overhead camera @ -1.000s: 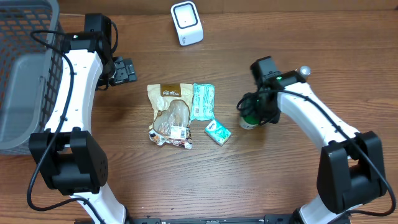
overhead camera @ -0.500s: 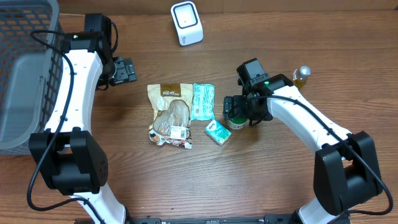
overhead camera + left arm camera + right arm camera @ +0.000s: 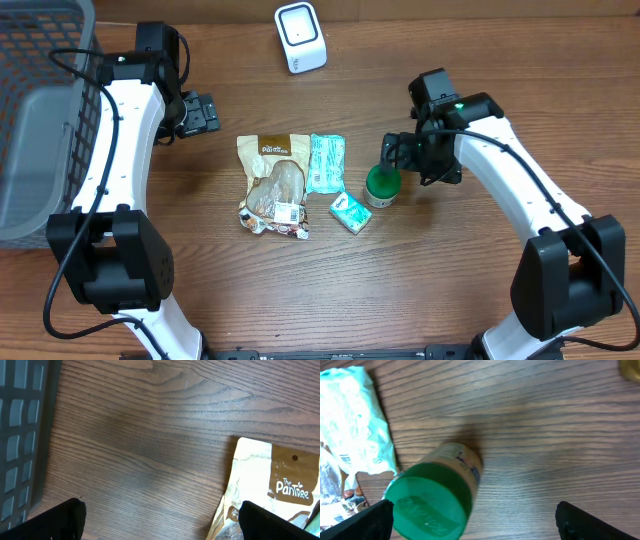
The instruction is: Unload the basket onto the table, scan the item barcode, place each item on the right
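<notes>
jar lid (image 3: 381, 182) green | pouch (image 3: 273, 170) tan | packet (image 3: 326, 162) pale teal | scanner (image 3: 300, 37) white | table (image 3: 450, 290) brown wood-grain

The green-lidded round jar (image 3: 432, 494) fills 1 side of the gap of the right gripper (image 3: 472, 517); brown wooden table (image 3: 545, 435) lies open opposite.

A checkout-like bench: barcode scanner (image 3: 300, 37), shopping basket (image 3: 45, 50), packaged snacks (image 3: 275, 185).

Overhead: basket (image 3: 45, 50) cut off at left edge. Wrist views: jar (image 3: 437, 492) label blurred; pouch (image 3: 265, 485) cropped.
</notes>
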